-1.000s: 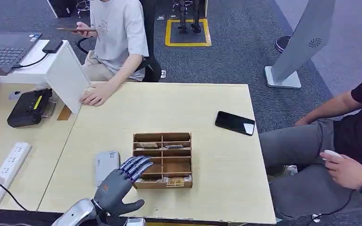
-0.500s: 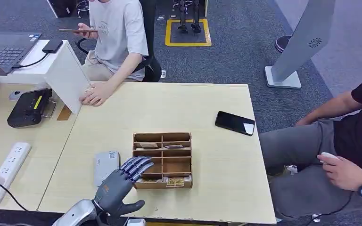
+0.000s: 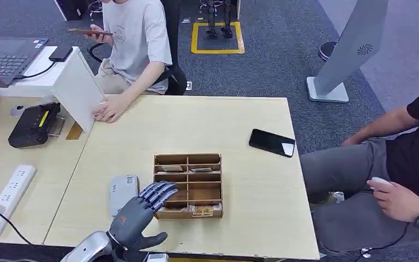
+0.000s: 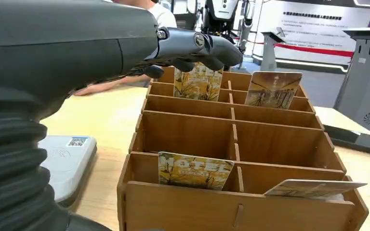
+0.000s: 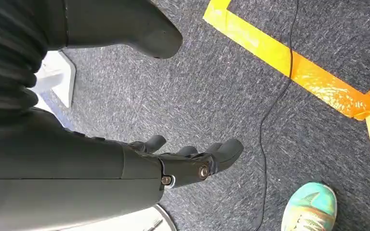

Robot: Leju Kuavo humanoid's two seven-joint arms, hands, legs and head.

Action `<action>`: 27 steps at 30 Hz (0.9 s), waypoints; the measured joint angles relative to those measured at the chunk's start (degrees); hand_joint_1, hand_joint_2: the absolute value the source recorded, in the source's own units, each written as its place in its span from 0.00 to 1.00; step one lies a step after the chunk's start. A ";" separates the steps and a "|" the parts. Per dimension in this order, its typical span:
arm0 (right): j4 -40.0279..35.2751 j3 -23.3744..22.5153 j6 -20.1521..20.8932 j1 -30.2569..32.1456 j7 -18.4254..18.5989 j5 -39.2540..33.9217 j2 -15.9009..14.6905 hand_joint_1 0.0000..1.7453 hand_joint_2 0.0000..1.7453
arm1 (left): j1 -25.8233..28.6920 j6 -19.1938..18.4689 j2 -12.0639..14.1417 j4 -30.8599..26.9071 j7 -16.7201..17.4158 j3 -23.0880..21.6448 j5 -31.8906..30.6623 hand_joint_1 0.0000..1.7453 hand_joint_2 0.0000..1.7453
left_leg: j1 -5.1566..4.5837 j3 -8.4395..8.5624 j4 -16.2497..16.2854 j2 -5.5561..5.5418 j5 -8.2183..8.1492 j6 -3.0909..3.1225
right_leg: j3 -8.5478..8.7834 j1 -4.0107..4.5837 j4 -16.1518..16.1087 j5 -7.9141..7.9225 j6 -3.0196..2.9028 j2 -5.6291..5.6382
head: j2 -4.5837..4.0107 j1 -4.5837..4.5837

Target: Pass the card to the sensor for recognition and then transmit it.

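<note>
Pale wooden bench, head view: one open wooden organiser box with divided compartments, near the front edge; a flat grey card sensor pad just beside its left wall; a black smartphone well apart to the right; a white power strip and a black desk device with a yellow strip on the adjoining bench. Left hand, dark grey, hovers over the box's front-left corner, fingers extended and spread, holding nothing. Left wrist view adds what the head view cannot resolve: yellow-brown printed cards standing upright in the compartments, the nearest card in the front-left compartment lettered "HOTEL", two more in far rows, a pale card lying tilted at the front right, and a QR label on the sensor pad. Fingertips sit above the box's left side, short of the far rows, touching no card. Right wrist view: right hand over grey carpet, fingers loosely curled and empty, beside yellow floor tape and a teal shoe.
</note>
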 joint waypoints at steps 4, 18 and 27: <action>0.00 0.00 0.00 0.00 0.00 0.00 0.00 0.00 1.00 | 0.00 0.00 0.00 0.00 0.00 0.00 0.00 0.00 1.00 | 0.00 0.00 0.00 0.00 0.00 0.00 | 0.00 0.00 0.00 0.00 0.00 0.00 | 0.00 0.00; 0.00 0.00 0.00 0.00 0.00 0.00 0.00 0.00 1.00 | 0.00 0.00 0.02 0.02 0.00 -0.02 0.00 0.00 1.00 | 0.00 0.00 0.00 0.00 0.00 0.00 | 0.00 0.00 0.00 0.00 0.00 0.00 | 0.00 0.00; 0.00 0.35 1.14 -0.98 0.48 0.85 0.02 0.00 1.00 | -0.17 0.90 -0.68 3.85 3.43 -0.02 -4.00 0.00 1.00 | 0.00 0.02 0.00 0.02 0.00 0.00 | 0.00 0.00 0.00 0.00 0.00 0.01 | 0.00 0.00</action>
